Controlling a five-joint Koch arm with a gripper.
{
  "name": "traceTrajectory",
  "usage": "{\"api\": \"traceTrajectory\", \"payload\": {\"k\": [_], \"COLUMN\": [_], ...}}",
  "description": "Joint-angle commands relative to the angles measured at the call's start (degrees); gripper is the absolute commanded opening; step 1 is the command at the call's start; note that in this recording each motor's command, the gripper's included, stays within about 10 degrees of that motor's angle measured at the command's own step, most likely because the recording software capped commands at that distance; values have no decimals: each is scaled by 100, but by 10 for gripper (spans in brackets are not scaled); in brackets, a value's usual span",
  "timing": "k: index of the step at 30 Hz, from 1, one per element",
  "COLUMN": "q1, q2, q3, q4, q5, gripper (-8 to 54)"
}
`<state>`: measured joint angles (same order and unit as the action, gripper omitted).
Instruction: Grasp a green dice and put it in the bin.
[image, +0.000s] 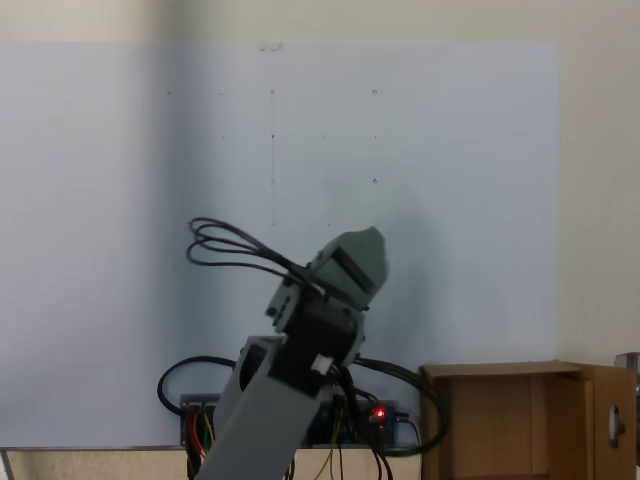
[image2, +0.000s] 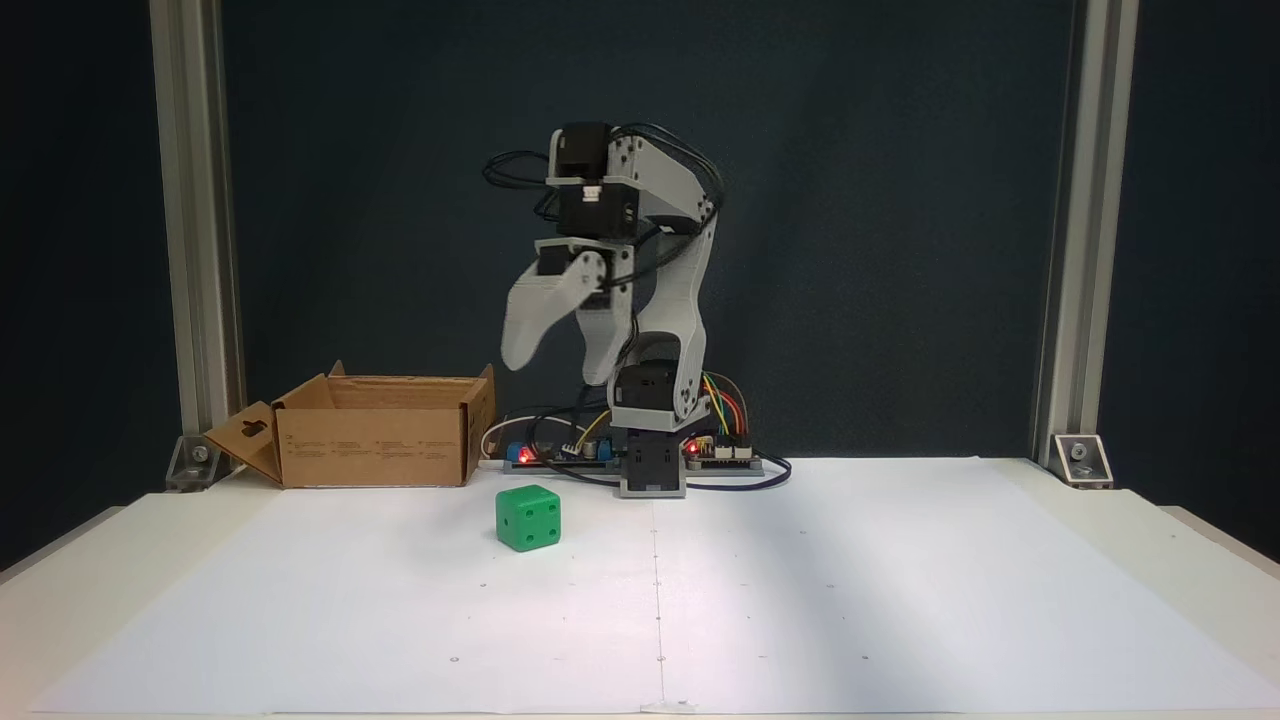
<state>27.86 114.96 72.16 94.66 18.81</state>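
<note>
- The gripper (image2: 555, 365) is held high with jaws spread, empty.
- The green dice (image2: 528, 518) is seen below, slightly left and nearer, on the table (image2: 900, 600).

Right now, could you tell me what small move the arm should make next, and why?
Probably lower the claw toward the green dice. The claw hangs open well above the table with nothing between its jaws, while the dice sits untouched on the white sheet almost directly below it, to the right of the bin in this fixed view. A short descent would set up the grasp.
</note>
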Motion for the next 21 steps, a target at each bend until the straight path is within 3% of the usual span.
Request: {"api": "traceTrajectory", "payload": {"k": [1,21], "q1": [97,721], "q2": [0,-1433], "q3": [-475,-475], "q4": [334,105], "q5": [316,308], "gripper": [410,425]}}
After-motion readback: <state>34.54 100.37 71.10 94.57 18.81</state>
